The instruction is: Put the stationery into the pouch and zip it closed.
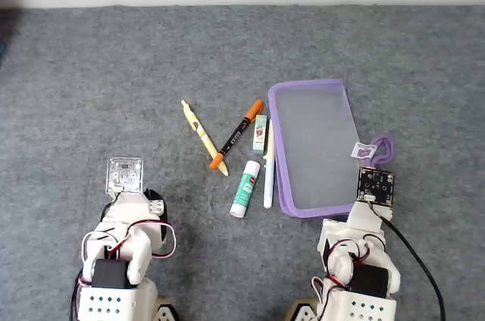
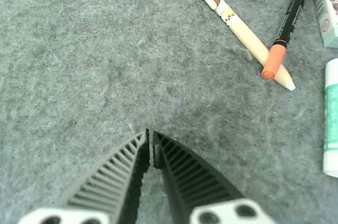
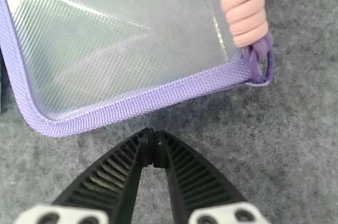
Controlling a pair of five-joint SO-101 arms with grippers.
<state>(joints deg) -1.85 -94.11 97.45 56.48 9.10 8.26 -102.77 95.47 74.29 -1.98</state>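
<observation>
Left claw, clenched and empty, over bare grey desk. To its right lies a loose cluster: cream pen, its near tip touching the orange-capped marker; glue stick; small green box; white pen just beside the flat purple-edged pouch. Right claw, clenched and empty, at the pouch's near edge.

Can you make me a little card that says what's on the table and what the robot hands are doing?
Surface: grey mat
Pouch: clear pouch with purple edge, lying flat, nothing inside
Loose stationery: cream pen, marker, small green box, glue stick, white pen, all beside the pouch
Overlap: marker's orange cap lies across the cream pen
Left gripper: shut, over bare mat
Right gripper: shut, just off the pouch's edge
Packed: nothing yet
</observation>
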